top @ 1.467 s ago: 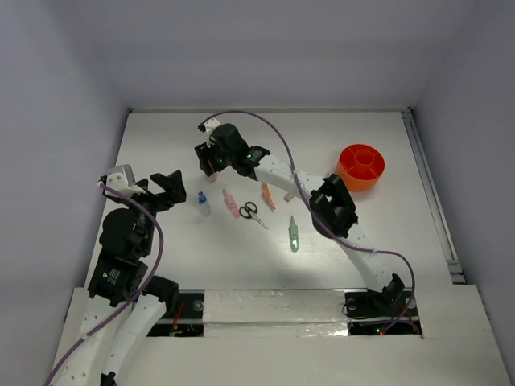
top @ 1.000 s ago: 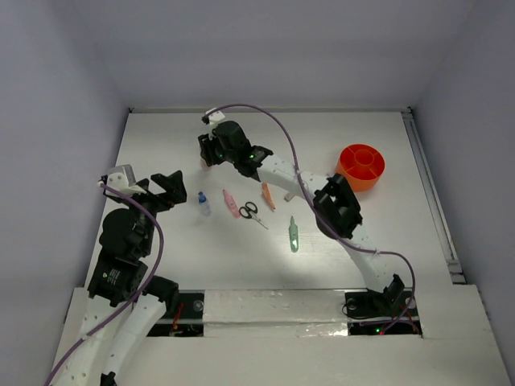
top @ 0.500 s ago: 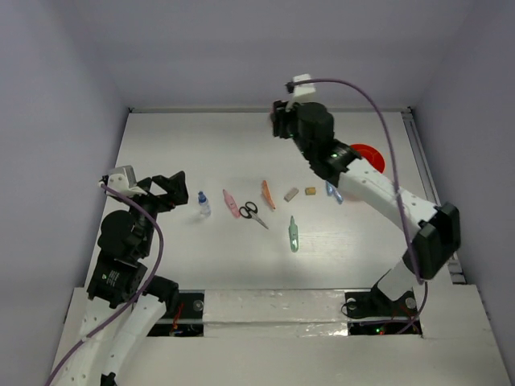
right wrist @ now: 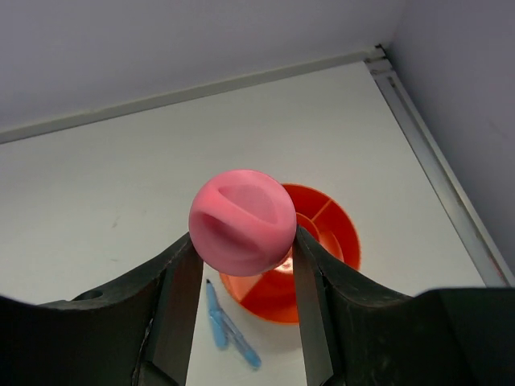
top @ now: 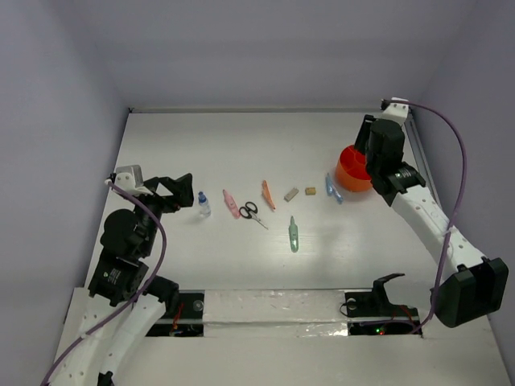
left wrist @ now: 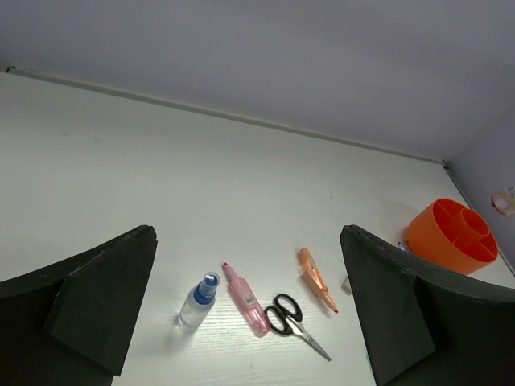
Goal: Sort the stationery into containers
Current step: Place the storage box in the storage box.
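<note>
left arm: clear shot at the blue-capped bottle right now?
Likely yes. The left gripper is open and empty, the blue-capped bottle lies just ahead with nothing between; the pink pen is close beside it, not touching.

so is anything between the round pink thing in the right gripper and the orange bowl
Nothing visible. The right gripper holds the round pink thing above the bowl; the blue pen lies beside the bowl, out of the way.

Right claw [right wrist: 244, 245] swung the round pink thing [right wrist: 242, 219] over the bowl [right wrist: 342, 241].
</note>
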Available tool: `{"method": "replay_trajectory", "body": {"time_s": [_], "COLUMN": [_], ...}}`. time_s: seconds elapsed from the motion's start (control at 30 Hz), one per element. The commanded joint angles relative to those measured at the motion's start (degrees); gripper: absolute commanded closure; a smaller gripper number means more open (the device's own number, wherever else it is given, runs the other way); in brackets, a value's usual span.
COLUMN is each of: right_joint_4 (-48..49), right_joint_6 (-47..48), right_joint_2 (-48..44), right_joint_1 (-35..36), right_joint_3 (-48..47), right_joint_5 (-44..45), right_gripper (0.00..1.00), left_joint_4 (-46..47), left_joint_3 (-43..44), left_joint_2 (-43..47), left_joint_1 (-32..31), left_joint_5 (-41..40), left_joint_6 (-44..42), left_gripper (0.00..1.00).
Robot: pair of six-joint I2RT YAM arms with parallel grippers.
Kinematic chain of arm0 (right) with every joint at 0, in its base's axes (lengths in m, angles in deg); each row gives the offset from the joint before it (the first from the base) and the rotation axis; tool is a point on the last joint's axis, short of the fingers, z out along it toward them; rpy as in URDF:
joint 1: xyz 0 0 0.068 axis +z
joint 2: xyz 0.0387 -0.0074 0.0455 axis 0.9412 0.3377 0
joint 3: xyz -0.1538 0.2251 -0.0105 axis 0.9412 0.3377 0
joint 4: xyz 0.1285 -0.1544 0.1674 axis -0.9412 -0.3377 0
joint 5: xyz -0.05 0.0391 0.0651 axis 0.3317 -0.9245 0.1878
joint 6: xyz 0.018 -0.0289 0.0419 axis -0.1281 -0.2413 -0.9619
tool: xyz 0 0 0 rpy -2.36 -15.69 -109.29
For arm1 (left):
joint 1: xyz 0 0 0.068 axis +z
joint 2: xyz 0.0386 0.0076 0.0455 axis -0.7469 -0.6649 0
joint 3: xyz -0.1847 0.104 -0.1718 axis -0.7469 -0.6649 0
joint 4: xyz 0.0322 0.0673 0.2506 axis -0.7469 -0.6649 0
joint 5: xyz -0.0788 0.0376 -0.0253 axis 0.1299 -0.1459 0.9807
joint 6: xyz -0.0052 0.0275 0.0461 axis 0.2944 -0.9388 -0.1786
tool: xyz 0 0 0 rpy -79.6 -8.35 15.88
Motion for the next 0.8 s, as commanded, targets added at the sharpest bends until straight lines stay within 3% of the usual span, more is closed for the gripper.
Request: {"method": "replay_trajectory", "body": {"time_s": [0.0,0.3,0.77], "right_joint_4": [2.0,4.7,7.0], "right_joint_6": [-2.2,-3.1,-4.8], "right_joint_2": [-1.2,3.2,5.5], "right_joint_1": [-3.0,-8.2,-8.7], "right_joint_3": [1.3,1.4,4.8], "right_joint_5": [0.4,-4.8,-7.7], "right_gripper": [0.83,0.83,0.83], "left_joint_4": [2.2,2.1,2.2], "left_joint_3": [-0.2,-0.2,-0.2], "left_joint_2": [-0.7,-0.9,-1.4], "left_joint_1": [-0.8,-0.8,-0.8], "left_joint_5": [1.1,0.6,1.0], "left_joint_6": [-0.8,-0.8,-0.8], "left_gripper": [0.01,0.01,0.01]}}
